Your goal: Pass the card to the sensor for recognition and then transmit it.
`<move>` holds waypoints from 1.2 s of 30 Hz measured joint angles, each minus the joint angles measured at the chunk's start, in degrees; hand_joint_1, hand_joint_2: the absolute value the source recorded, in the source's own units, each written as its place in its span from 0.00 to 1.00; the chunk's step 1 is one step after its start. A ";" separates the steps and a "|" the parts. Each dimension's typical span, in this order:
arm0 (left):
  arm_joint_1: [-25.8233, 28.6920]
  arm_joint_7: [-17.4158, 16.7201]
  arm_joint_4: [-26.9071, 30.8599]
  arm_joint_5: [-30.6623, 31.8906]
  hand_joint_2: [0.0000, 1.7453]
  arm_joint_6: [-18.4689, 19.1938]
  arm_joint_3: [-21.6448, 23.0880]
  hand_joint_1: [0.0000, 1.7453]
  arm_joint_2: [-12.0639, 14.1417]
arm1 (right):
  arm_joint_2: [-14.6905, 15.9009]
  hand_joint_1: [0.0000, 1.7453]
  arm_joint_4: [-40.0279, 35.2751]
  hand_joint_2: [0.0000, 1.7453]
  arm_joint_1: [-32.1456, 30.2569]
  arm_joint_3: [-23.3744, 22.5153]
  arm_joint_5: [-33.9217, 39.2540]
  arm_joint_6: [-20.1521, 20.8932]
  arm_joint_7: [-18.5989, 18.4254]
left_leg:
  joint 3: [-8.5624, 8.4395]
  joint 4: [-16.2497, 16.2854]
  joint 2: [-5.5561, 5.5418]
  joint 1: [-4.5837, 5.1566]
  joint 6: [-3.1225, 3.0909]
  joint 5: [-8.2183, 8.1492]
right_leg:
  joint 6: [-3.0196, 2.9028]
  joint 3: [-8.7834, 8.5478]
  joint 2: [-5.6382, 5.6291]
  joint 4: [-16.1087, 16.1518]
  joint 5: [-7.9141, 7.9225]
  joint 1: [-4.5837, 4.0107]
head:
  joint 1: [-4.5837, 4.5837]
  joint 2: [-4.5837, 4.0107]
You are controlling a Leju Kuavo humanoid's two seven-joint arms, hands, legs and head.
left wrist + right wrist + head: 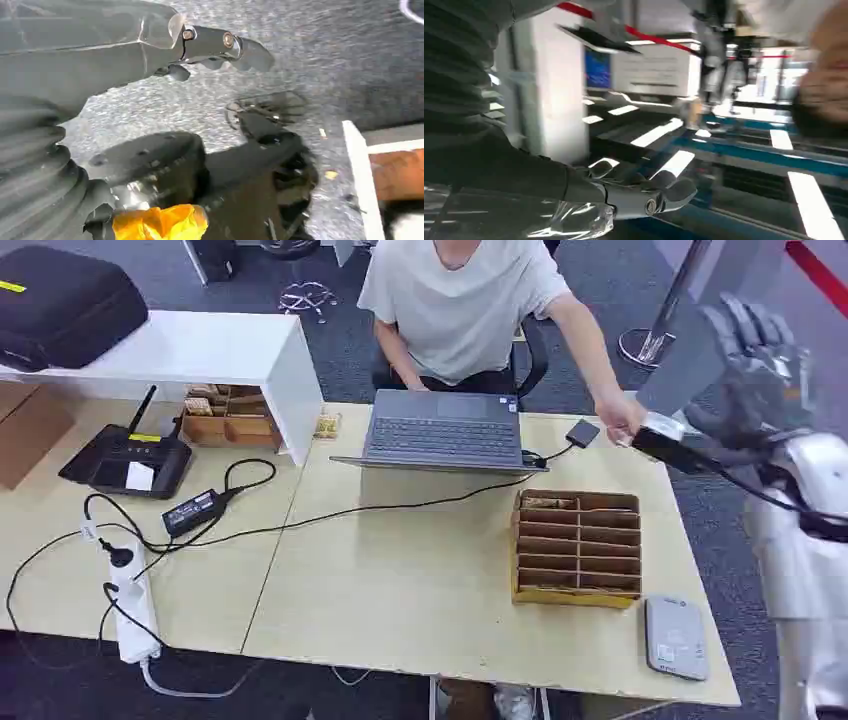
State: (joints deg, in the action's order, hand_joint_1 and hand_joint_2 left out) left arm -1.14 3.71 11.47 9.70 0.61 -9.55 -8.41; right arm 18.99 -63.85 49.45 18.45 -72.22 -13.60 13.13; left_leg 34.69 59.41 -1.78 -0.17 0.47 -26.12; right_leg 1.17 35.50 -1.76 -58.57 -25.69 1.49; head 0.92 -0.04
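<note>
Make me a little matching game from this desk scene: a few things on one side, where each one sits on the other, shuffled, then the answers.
Things:
1. laptop
2. grey card reader
3. white power strip
4. black case

Places:
A. on the white shelf at the far left
B. near the table's front right corner, in front of the wooden card box
C. in front of the seated person, at the table's far edge
D. near the table's front left edge, with cables plugged in

Pairs: 1-C, 2-B, 3-D, 4-A
</note>
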 joint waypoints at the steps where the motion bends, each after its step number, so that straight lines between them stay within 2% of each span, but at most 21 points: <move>1: 0.32 -0.04 0.00 0.15 1.00 0.00 0.29 0.00 0.00 | -0.02 0.00 1.26 1.00 2.80 6.74 0.44 -0.24 -1.83 | 0.13 -0.03 -0.56 -0.18 0.08 0.03 | -0.03 -0.09 0.57 0.00 -0.03 -0.15 | 0.07 0.00; 2: 0.68 -0.06 0.00 0.28 1.00 0.02 0.57 0.00 0.02 | -0.09 0.00 2.34 1.00 4.90 12.81 0.88 -0.42 -3.50 | 0.19 -0.04 -0.96 -0.34 0.20 0.09 | -0.20 -0.30 0.94 -0.02 -0.13 -0.26 | 0.05 0.00; 4: 1.12 -0.09 -0.04 0.55 1.00 0.00 1.03 0.00 0.09 | -0.33 0.00 4.32 1.00 7.54 20.80 1.86 -0.68 -5.39 | 0.39 -0.08 -1.13 -0.40 0.22 0.10 | -0.24 -0.25 1.17 -0.08 -0.15 -0.41 | 0.04 0.00; 6: 1.13 -0.15 -0.24 0.68 1.00 0.00 1.36 0.00 0.04 | -0.68 0.00 5.58 1.00 9.35 24.01 2.63 -0.87 -6.11 | 0.53 -0.15 -1.07 -0.40 0.29 0.05 | -0.26 -0.15 1.12 -0.09 -0.15 -0.41 | 0.02 0.00; 10: 1.12 -0.65 -0.33 0.81 1.00 0.02 1.60 0.00 -0.02 | -0.77 0.00 7.11 1.00 12.51 27.67 3.87 -1.25 -6.52 | 0.51 -0.16 -0.81 -0.40 0.41 -0.08 | -0.27 -0.13 0.86 0.00 -0.16 -0.40 | 0.04 0.00; 21: 1.12 -0.89 -0.35 1.09 1.00 0.04 1.66 0.00 -0.04 | -0.77 0.00 8.84 1.00 14.25 31.49 5.75 -1.99 -7.20 | 0.50 -0.13 -0.79 -0.37 0.37 -0.11 | -0.26 -0.14 0.86 0.05 -0.14 -0.40 | 0.05 0.00; 31: 1.12 -0.92 -0.35 1.18 1.00 0.06 1.68 0.00 -0.07 | -0.77 0.00 9.63 1.00 14.29 32.52 6.23 -2.36 -7.62 | 0.50 -0.14 -0.75 -0.38 0.38 -0.11 | -0.26 -0.10 0.82 0.03 -0.14 -0.41 | 0.07 0.00; 34: 1.11 -0.94 -0.35 1.31 1.00 0.08 1.70 0.00 -0.09 | -0.83 0.01 9.97 1.00 14.31 32.83 6.36 -2.75 -8.78 | 0.51 -0.14 -0.75 -0.38 0.38 -0.11 | -0.26 -0.11 0.83 0.03 -0.14 -0.41 | 0.07 0.00; 35: 1.11 -0.89 -0.35 1.29 1.00 0.39 1.71 0.00 -0.09 | -0.96 1.00 10.24 1.00 14.32 32.96 6.39 -3.11 -9.19 | 0.51 -0.14 -0.75 -0.38 0.38 -0.11 | -0.26 -0.11 0.82 0.03 -0.14 -0.41 | 0.07 0.00; 36: 1.12 -0.50 -0.35 1.22 1.00 1.07 1.71 0.00 -0.09 | -1.18 1.00 10.55 1.00 14.31 33.00 6.47 -3.54 -9.54 | 0.51 -0.14 -0.74 -0.38 0.38 -0.11 | -0.26 -0.11 0.82 0.03 -0.13 -0.41 | 0.07 0.00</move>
State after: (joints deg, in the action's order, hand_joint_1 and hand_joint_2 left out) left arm -0.02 3.22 11.13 10.93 1.69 -7.85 -8.50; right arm 17.81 -53.31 63.77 51.45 -65.75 -17.14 3.58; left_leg 35.20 59.28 -2.52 -0.55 0.84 -26.23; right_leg 0.90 35.39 -0.94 -58.55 -25.82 1.08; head 0.98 -0.04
